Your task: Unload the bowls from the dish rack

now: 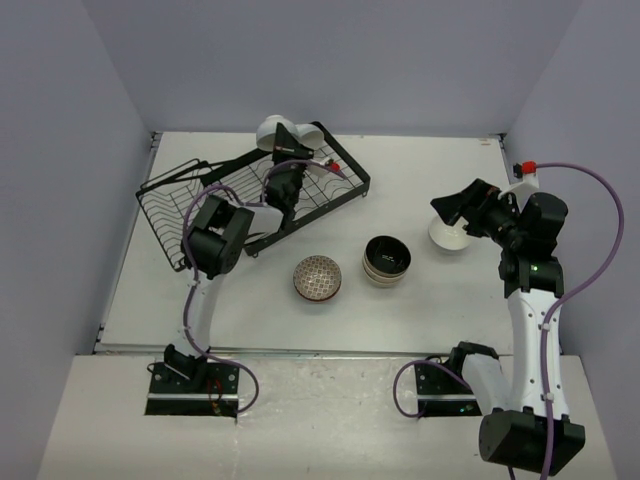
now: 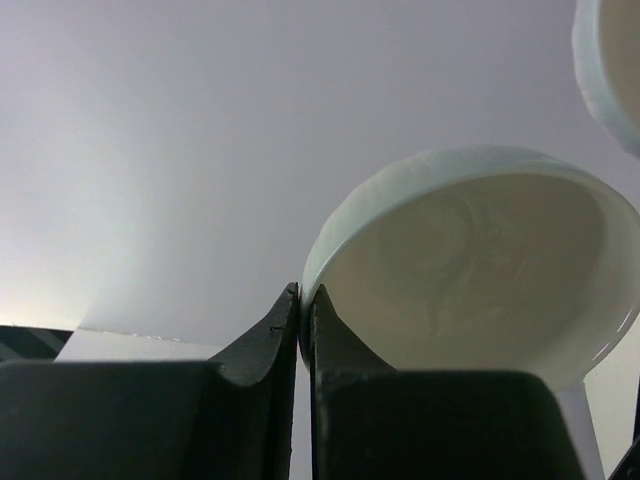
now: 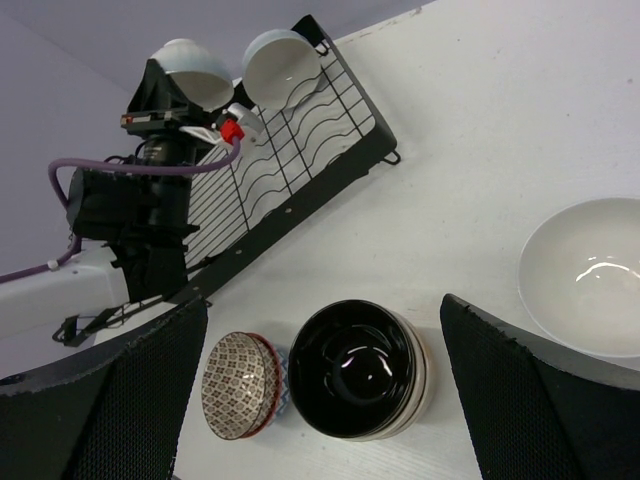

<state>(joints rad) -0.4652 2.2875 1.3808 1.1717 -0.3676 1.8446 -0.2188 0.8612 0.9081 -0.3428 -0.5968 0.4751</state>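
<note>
The black wire dish rack point(image 1: 345, 190) lies at the back left. Over its far edge my left gripper point(image 1: 283, 140) is shut on the rim of a white bowl point(image 1: 270, 129), lifted and tipped on edge. Close up, the fingers point(image 2: 303, 300) pinch that bowl's point(image 2: 470, 260) rim. A second white bowl point(image 1: 312, 133) leans beside it in the rack point(image 3: 300, 150). My right gripper point(image 1: 452, 203) hangs open and empty above a white bowl point(image 1: 450, 238) on the table. Its wrist view looks between the jaws point(image 3: 320, 390) at a stack of dark-inside bowls point(image 3: 355, 370).
A patterned bowl point(image 1: 317, 278) sits on the table left of the dark-inside stack point(image 1: 387, 260). In the right wrist view the patterned bowl point(image 3: 240, 385) sits flat on the table and the white bowl point(image 3: 590, 275) sits right. Walls close in the table on three sides.
</note>
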